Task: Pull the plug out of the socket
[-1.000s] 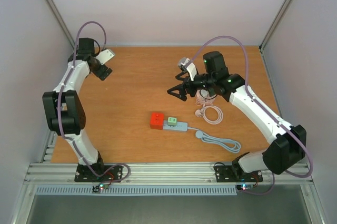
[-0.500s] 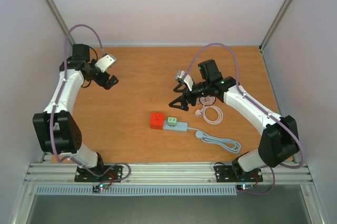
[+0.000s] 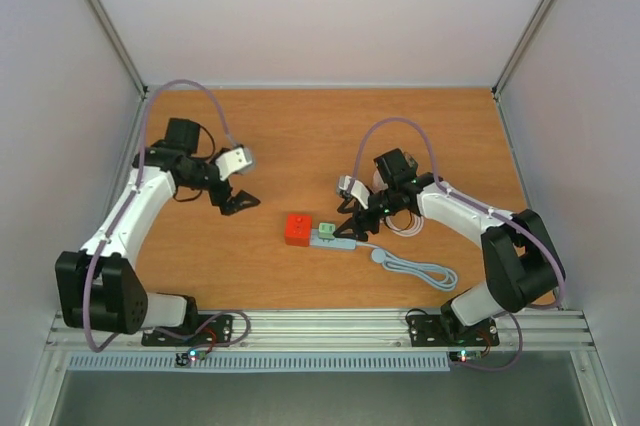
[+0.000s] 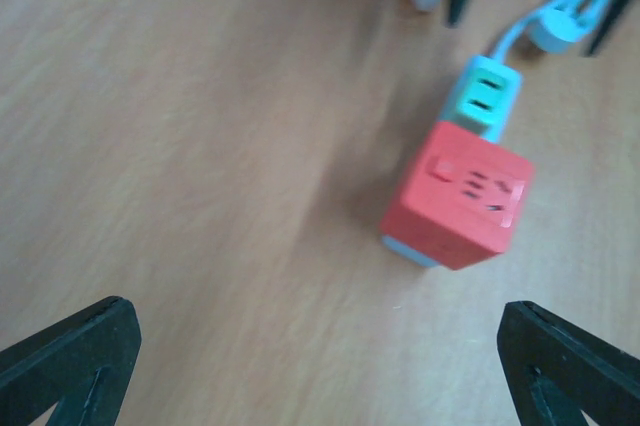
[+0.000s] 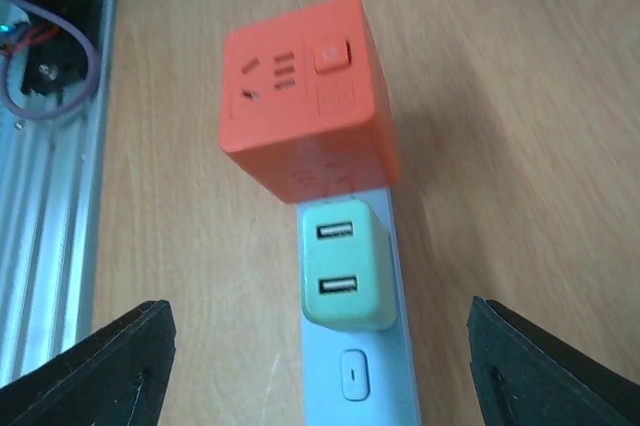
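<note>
A pale blue power strip (image 3: 341,241) (image 5: 356,386) lies on the wooden table. A red cube plug (image 3: 298,229) (image 4: 458,206) (image 5: 305,96) sits on its left end, and a green USB plug (image 3: 326,230) (image 4: 485,101) (image 5: 345,266) is seated right beside it. My right gripper (image 3: 352,222) (image 5: 320,351) hangs low over the strip, open, its fingers (image 5: 130,356) standing either side of the green plug with wide gaps and touching nothing. My left gripper (image 3: 238,202) (image 4: 315,371) is open above bare wood, left of the red cube.
A white coiled cable (image 3: 400,214) lies just behind the right wrist. The strip's grey-blue cord (image 3: 420,271) curls off to the right front. Grey walls close both sides, and an aluminium rail (image 3: 320,324) runs along the near edge.
The right gripper has dropped down and forward from above the white cable to over the strip. The left arm has swung from the far left corner toward the red cube.
</note>
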Robot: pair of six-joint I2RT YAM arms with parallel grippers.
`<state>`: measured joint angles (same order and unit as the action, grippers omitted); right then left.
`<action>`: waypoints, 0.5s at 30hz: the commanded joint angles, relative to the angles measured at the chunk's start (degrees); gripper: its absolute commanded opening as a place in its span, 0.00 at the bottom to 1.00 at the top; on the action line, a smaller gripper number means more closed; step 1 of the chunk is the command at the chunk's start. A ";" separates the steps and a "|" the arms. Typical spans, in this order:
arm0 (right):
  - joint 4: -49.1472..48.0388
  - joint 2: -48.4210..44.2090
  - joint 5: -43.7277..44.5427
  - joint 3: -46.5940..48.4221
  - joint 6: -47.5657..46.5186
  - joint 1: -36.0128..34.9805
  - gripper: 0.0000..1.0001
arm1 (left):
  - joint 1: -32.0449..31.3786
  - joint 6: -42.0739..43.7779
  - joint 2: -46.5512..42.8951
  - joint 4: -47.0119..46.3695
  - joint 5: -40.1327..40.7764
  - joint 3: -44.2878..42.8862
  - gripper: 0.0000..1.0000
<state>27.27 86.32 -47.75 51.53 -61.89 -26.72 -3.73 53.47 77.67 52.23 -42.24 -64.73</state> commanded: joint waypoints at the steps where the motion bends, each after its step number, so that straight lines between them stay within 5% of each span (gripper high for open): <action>1: -8.43 0.68 2.67 -3.28 -1.34 -0.59 0.80 | -3.97 4.47 -3.38 -2.54 -4.54 4.85 1.00; 15: -19.68 5.20 9.00 -6.49 0.86 -6.01 0.63 | -13.30 6.53 -1.70 -12.43 -0.83 13.31 1.00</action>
<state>12.47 90.83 -40.69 46.06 -60.75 -31.38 -15.51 58.52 74.87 46.54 -43.92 -52.64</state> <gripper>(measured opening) 0.665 0.996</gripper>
